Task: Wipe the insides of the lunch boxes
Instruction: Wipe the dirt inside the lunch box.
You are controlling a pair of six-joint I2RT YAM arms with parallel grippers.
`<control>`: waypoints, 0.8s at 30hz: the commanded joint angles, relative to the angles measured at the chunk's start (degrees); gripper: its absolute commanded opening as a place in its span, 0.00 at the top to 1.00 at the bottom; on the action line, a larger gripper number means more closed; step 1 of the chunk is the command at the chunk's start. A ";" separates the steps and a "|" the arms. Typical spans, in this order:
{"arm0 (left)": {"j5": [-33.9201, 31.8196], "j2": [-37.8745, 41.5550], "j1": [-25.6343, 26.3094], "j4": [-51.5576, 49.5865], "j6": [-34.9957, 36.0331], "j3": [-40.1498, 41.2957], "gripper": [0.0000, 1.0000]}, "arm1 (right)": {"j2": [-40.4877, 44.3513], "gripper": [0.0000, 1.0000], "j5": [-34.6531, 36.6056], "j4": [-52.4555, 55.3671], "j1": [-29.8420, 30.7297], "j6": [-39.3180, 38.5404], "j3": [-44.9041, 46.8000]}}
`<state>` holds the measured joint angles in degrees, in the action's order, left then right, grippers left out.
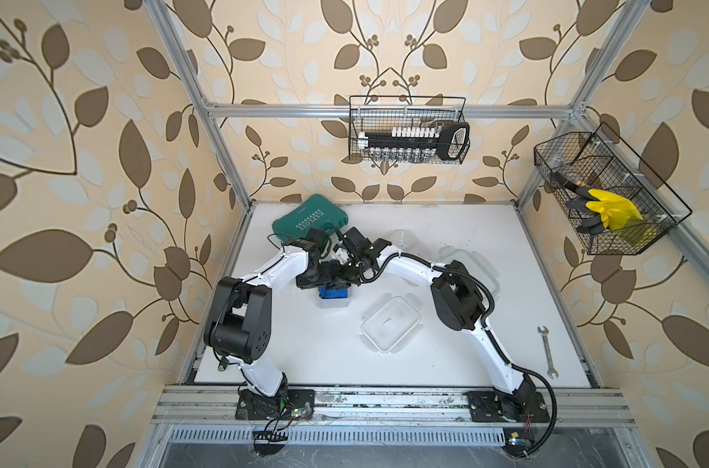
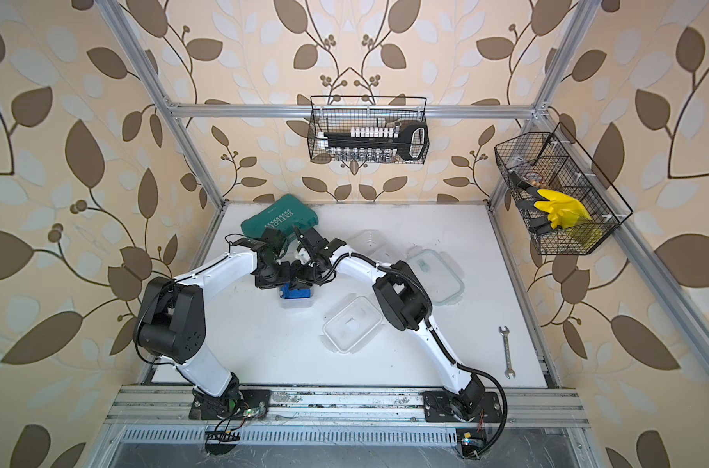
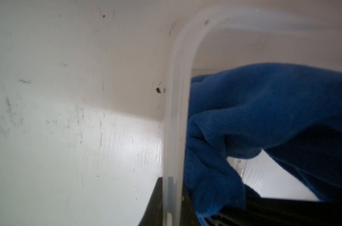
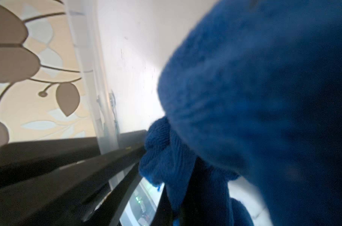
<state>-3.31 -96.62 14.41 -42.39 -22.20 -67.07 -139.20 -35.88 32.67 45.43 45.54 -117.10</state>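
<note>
A small deep clear lunch box (image 1: 333,304) stands mid-table under both wrists, with a blue cloth (image 1: 333,292) inside it. My left gripper (image 3: 171,197) is shut on the box's rim (image 3: 174,117), one dark finger outside the wall and one inside. In the right wrist view, my right gripper (image 4: 178,205) reaches into the box and is shut on the blue cloth (image 4: 244,97), which hides most of its fingers. A second clear lunch box (image 1: 401,239) sits further back, partly behind the right arm.
A green tool case (image 1: 310,219) lies at the back left, close to both wrists. Two flat clear lids (image 1: 391,326) (image 1: 472,267) lie right of the box. A wrench (image 1: 547,351) rests near the right edge. Wire baskets (image 1: 409,129) (image 1: 604,194) hang on the frame.
</note>
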 commanded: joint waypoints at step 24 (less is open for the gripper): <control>-1.37 -5.62 -1.76 9.54 -1.44 -4.27 0.90 | 22.76 1.00 -10.34 8.13 1.22 -4.37 18.01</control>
<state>-0.54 -101.82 13.69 -42.02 -21.91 -70.17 -120.27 -41.50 35.92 47.11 45.19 -99.29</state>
